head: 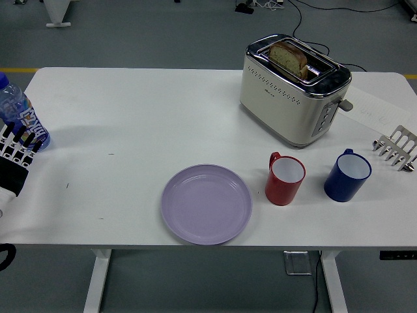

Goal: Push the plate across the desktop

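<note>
A lilac plate [206, 204] lies flat near the table's front edge, a little left of centre. My left hand [16, 152] has entered at the left edge, far left of the plate and just in front of a water bottle [20, 112]. Its fingers [25, 139] are spread and hold nothing. The right hand is out of the picture.
A red mug [285, 178] stands right beside the plate and a blue mug [348, 175] further right. A toaster [292, 89] with bread sits at the back right. A metal toast rack [396, 149] is at the right edge.
</note>
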Robot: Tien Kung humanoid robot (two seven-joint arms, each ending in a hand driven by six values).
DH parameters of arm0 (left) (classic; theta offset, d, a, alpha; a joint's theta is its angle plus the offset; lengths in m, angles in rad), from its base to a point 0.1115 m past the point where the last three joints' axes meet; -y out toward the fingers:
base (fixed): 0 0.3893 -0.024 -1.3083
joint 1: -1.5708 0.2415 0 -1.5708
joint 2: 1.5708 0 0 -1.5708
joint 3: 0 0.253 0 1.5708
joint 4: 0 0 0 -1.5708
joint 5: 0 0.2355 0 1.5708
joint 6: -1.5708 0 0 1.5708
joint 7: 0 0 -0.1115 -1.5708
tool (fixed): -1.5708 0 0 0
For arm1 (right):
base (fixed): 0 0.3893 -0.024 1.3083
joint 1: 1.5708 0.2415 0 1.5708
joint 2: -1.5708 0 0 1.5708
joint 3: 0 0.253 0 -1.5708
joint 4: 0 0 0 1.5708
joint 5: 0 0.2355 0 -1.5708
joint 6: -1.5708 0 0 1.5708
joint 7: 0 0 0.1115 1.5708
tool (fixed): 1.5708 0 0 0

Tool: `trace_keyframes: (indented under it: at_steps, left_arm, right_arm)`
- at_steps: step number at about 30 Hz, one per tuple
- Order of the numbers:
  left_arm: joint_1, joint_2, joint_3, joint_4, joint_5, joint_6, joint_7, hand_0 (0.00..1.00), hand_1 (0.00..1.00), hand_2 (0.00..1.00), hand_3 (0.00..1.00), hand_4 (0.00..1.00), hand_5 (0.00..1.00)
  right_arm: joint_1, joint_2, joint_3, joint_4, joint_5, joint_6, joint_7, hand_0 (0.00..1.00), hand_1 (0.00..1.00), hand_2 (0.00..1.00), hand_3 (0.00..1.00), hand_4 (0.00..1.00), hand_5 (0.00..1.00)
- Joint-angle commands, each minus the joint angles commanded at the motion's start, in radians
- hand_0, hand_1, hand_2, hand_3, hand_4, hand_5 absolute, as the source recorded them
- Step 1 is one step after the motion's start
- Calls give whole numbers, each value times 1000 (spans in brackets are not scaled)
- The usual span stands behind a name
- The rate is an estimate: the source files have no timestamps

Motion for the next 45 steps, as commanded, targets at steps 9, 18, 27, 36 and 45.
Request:
trace_keyframes:
  at_steps: [9,18,27,36,45]
  left_arm:
    - [1,-5,-7,-1,15,18,-8,852,881,887,870,558,998]
    - [-1,-13,-2,-10,32,105,-90,853,884,888,873,557,998]
    - [2,-14,-9,-9,36,104,-81,848,880,884,867,553,998]
    - [-8,-21,-4,-2,40,112,-85,847,879,883,861,555,998]
    - [-6,-21,1,-2,47,116,-88,846,879,883,860,550,998]
  right_arm:
    - [3,0,0,-1,0,1,1,592,523,604,593,371,524]
    - [6,-2,-2,-1,0,2,2,592,523,603,593,371,524]
    - [6,-1,-2,-1,-2,2,1,592,523,603,592,372,523]
    - [7,-3,-9,-1,12,-1,6,592,523,601,589,372,523]
    - [9,2,-10,0,20,-4,4,592,523,604,591,371,525]
